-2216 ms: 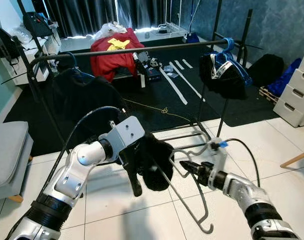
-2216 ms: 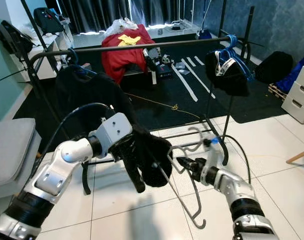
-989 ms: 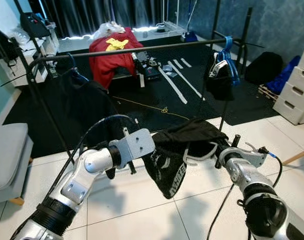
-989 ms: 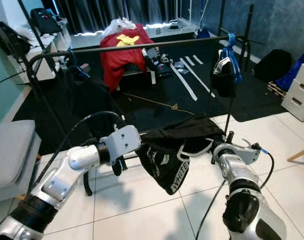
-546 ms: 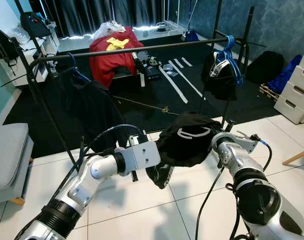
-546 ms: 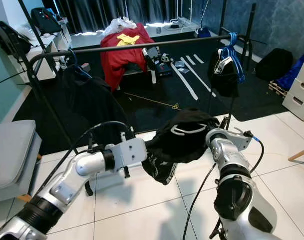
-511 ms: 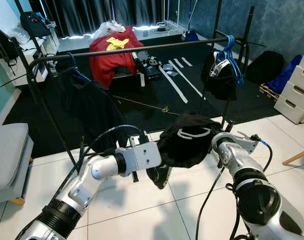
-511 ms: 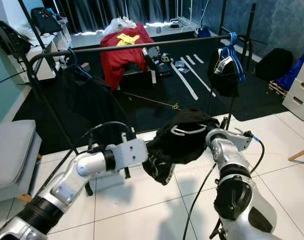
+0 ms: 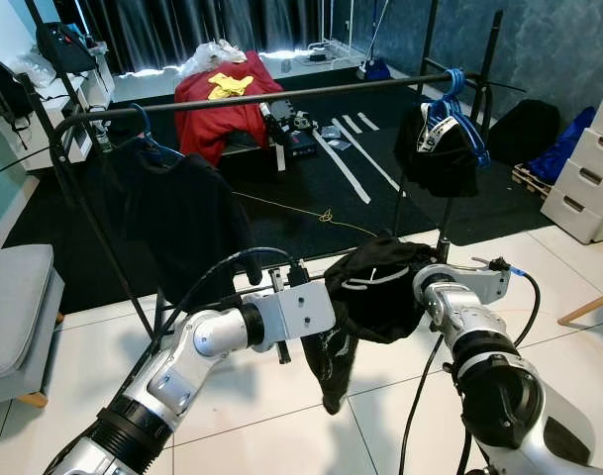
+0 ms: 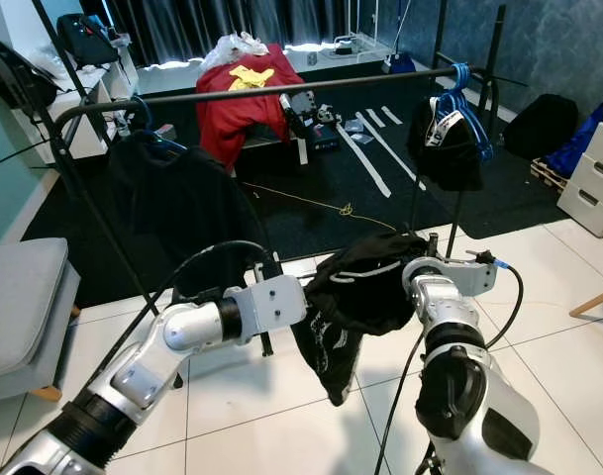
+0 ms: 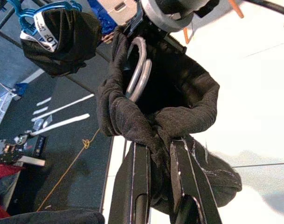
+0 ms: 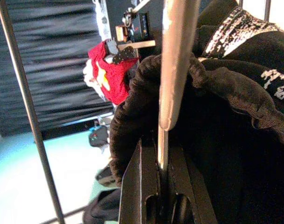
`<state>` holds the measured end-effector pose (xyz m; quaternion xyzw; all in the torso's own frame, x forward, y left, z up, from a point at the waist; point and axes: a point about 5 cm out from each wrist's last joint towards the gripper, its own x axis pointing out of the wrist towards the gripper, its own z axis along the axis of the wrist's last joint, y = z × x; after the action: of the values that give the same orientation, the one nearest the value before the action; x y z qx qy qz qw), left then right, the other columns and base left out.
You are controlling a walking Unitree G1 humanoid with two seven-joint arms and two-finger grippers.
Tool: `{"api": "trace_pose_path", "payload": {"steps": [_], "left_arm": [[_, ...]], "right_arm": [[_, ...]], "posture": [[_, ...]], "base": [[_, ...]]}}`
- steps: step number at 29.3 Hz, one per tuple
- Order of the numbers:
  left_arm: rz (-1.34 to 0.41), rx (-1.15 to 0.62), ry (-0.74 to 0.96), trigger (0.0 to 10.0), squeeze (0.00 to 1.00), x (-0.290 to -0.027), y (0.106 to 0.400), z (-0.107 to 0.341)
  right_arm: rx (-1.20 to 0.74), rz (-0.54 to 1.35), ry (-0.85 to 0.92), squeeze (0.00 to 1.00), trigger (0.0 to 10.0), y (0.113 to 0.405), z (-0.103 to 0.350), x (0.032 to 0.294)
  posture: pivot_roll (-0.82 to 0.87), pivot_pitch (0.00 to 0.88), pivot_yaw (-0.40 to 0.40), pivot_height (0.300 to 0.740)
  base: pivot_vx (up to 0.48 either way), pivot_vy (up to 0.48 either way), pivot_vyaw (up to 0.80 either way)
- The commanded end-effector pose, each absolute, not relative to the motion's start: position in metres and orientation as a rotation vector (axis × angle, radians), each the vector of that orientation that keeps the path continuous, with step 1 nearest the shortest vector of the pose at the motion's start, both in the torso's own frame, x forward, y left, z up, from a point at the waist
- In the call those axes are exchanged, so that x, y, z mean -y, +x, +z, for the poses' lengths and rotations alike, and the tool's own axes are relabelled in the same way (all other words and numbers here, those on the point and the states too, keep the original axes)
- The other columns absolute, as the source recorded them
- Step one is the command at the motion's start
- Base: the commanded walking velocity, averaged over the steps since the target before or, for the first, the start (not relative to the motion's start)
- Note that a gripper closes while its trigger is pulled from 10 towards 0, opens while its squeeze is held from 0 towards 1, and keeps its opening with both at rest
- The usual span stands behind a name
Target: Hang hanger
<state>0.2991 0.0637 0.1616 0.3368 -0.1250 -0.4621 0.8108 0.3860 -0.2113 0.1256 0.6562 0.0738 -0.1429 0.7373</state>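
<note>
Below the rail (image 9: pixel 281 95), at its 6 o'clock, the right tool (image 12: pixel 161 184) grips the hanger (image 12: pixel 174 60); the left tool (image 11: pixel 155 154) pinches the garment (image 9: pixel 375 287).

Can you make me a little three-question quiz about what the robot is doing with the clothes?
1. True or false: the black garment already hangs on the rack rail.
2. What does the right end effector grip? A) silver hanger B) red cloth C) cable
3. What colour are the hangers at the rail's right end?

Key: 1 false, it is held between the left end effector and the right one. 2 A. 3 blue.
</note>
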Motion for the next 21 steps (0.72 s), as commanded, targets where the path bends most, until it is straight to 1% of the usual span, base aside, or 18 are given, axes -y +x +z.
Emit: {"api": "trace_pose_path", "payload": {"steps": [1,2,3,5,6,8,17,19,21], "left_arm": [[-0.993,0.282,0.705,10.0,0.00,-0.064,0.298,0.166],[-1.010,0.283,0.698,10.0,0.00,-0.063,0.296,0.169],[-1.010,0.283,0.698,10.0,0.00,-0.063,0.296,0.169],[-1.051,0.276,0.705,10.0,0.00,-0.060,0.293,0.170],[-1.051,0.276,0.705,10.0,0.00,-0.060,0.293,0.170],[-1.079,0.261,0.713,10.0,0.00,-0.058,0.291,0.169],[-1.119,0.225,0.686,10.0,0.00,-0.053,0.287,0.165],[-1.124,0.181,0.659,10.0,0.00,-0.049,0.287,0.159],[-1.124,0.181,0.659,10.0,0.00,-0.049,0.287,0.159]], "right_arm": [[-0.120,-0.285,1.394,0.00,10.0,0.392,0.140,0.210],[-0.139,-0.286,1.300,0.00,10.0,0.392,0.138,0.210],[-0.139,-0.286,1.300,0.00,10.0,0.392,0.138,0.210],[-0.184,-0.288,1.105,0.00,10.0,0.391,0.135,0.207],[-0.184,-0.288,1.105,0.00,10.0,0.391,0.135,0.207],[-0.207,-0.290,0.994,0.00,10.0,0.392,0.135,0.203],[-0.206,-0.341,0.922,0.00,10.0,0.394,0.138,0.199],[-0.211,-0.333,0.885,0.00,10.0,0.398,0.143,0.186],[-0.211,-0.333,0.885,0.00,10.0,0.398,0.143,0.186]], "posture": [[0.01,0.000,0.058,0.740],[0.01,0.003,0.056,0.740],[0.01,0.003,0.056,0.740],[0.01,0.003,0.058,0.740],[0.01,0.003,0.058,0.740],[0.01,0.005,0.060,0.740],[0.00,0.008,0.056,0.740],[0.00,0.013,0.058,0.740],[0.00,0.013,0.058,0.740]], "base": [[0.000,0.000,0.00],[0.000,0.000,0.00],[0.000,0.000,0.00],[0.000,0.000,0.00],[0.000,0.000,0.00],[0.000,0.000,0.00],[0.000,0.000,0.00],[0.000,0.000,0.00],[0.000,0.000,0.00]]}}
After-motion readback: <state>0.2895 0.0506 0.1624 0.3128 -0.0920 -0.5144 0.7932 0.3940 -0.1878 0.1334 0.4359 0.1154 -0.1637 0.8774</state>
